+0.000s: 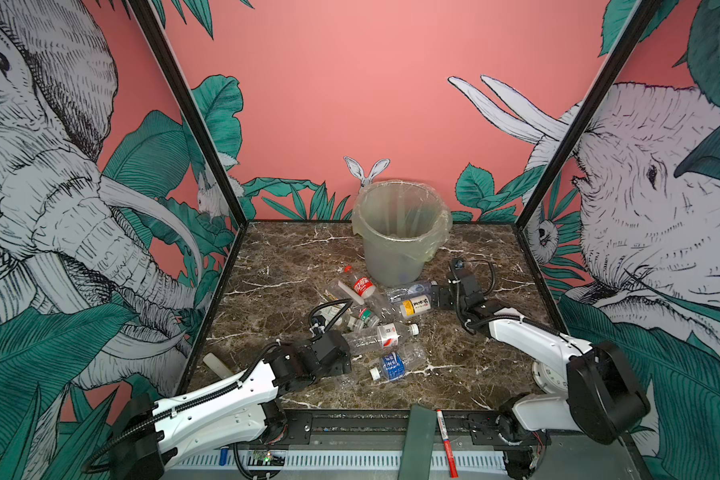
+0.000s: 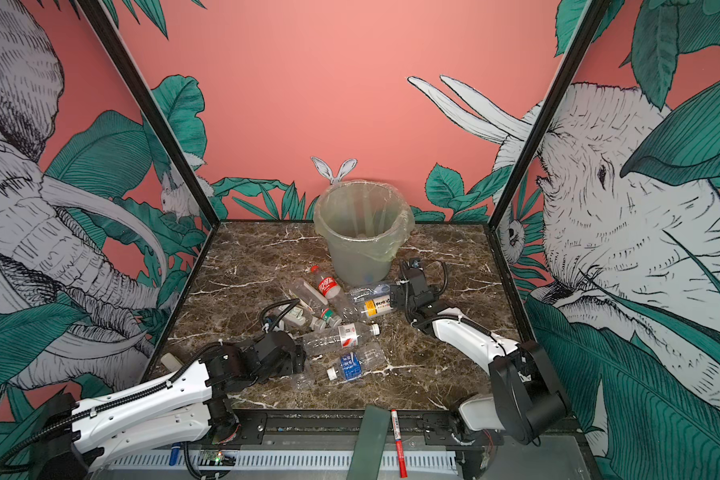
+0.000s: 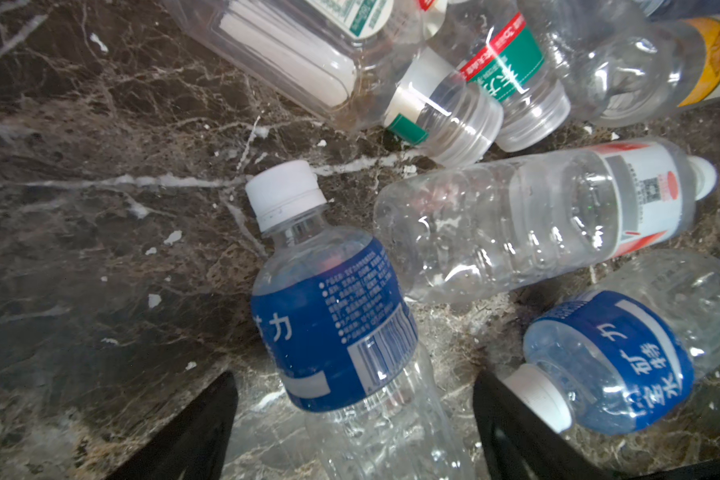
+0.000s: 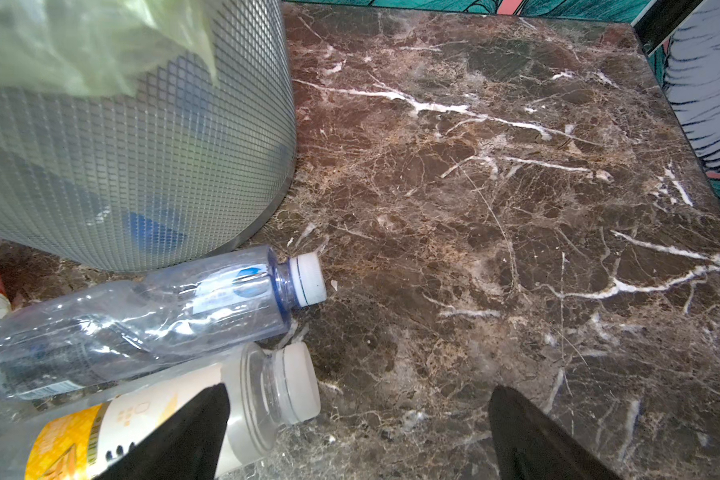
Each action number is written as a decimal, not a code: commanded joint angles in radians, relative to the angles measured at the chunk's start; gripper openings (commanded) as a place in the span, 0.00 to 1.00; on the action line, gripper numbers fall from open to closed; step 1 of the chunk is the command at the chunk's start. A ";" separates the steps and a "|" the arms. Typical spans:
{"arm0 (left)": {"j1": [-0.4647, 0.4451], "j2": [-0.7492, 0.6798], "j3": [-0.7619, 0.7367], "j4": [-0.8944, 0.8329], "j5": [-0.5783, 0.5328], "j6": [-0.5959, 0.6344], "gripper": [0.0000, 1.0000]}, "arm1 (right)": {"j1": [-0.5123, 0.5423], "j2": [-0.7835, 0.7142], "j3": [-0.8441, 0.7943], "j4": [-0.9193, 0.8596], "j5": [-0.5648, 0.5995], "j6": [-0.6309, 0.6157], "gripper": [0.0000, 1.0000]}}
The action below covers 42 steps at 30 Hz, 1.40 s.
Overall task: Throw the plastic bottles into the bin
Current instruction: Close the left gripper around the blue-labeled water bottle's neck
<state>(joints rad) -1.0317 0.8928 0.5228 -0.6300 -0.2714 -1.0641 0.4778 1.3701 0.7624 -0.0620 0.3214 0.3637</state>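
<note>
the plastic bottles (image 1: 387,336) are lying in a loose heap on the brown marble tabletop (image 1: 275,266), just in front of the bin (image 1: 391,266). the bin is standing upright near the back wall, its clear bag folding over the rim. the left gripper (image 3: 352,376) is hanging released, its black fingers (image 3: 200,428) standing either side of a blue-label bottle (image 3: 333,332) without pinching it. the right gripper (image 4: 358,388) is gaping wide over bare marble. one of its fingers is showing in front of a yellow-label bottle (image 4: 100,432), which is lying beside a bluish clear bottle (image 4: 142,320) right at the bin's base.
</note>
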 commanded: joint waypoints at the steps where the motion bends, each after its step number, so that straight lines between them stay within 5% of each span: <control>1: -0.005 0.017 -0.034 0.028 0.010 -0.051 0.90 | -0.002 0.000 0.030 0.005 0.007 0.011 0.99; 26: -0.005 0.011 -0.109 0.077 0.026 -0.115 0.83 | -0.002 0.002 0.031 0.005 0.004 0.012 0.99; 42: -0.005 0.051 -0.097 0.071 -0.002 -0.052 0.79 | -0.002 0.003 0.031 0.005 0.001 0.013 0.99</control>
<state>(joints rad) -1.0317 0.9272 0.4229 -0.5320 -0.2474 -1.1347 0.4774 1.3697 0.7624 -0.0650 0.3210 0.3641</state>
